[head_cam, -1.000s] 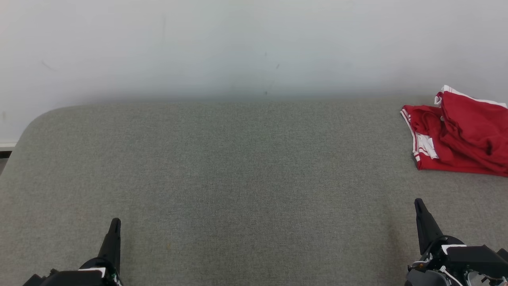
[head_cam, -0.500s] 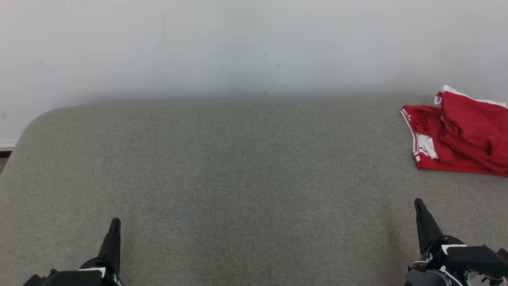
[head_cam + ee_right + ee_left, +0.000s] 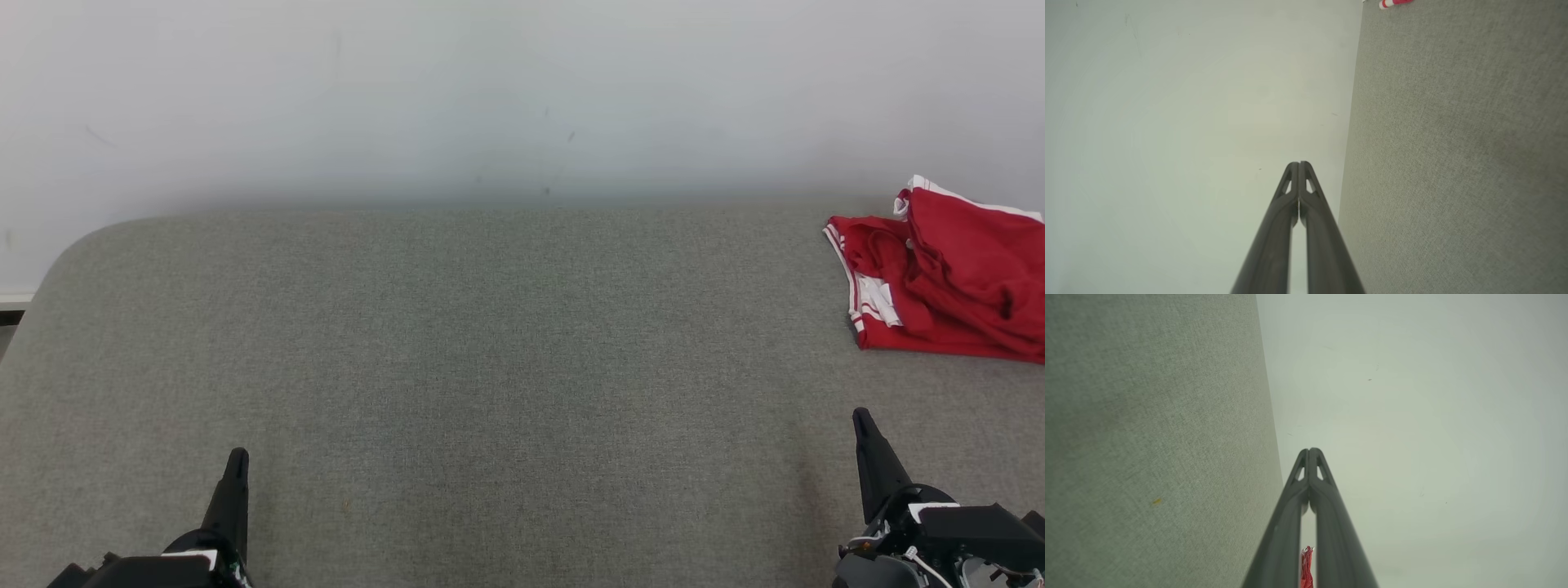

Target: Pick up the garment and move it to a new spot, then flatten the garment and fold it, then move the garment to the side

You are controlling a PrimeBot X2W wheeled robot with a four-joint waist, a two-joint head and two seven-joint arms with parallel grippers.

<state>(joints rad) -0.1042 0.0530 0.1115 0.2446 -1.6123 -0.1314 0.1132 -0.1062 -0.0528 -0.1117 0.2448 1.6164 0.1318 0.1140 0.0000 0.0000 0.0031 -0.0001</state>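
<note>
A red garment (image 3: 947,278) with white stripes lies folded and bunched at the far right of the grey fabric surface (image 3: 506,343), cut off by the head view's right edge. A sliver of the garment (image 3: 1306,566) shows between the left fingers in the left wrist view, and its edge (image 3: 1394,3) peeks in at the top of the right wrist view. My left gripper (image 3: 237,457) rests at the lower left, shut and empty. My right gripper (image 3: 860,418) sits at the lower right, below the garment and apart from it, shut with nothing held. Both pairs of fingertips (image 3: 1310,451) (image 3: 1299,164) meet.
A pale wall (image 3: 490,98) rises directly behind the grey surface. The surface's rounded left corner (image 3: 73,245) drops off toward a strip of white skirting.
</note>
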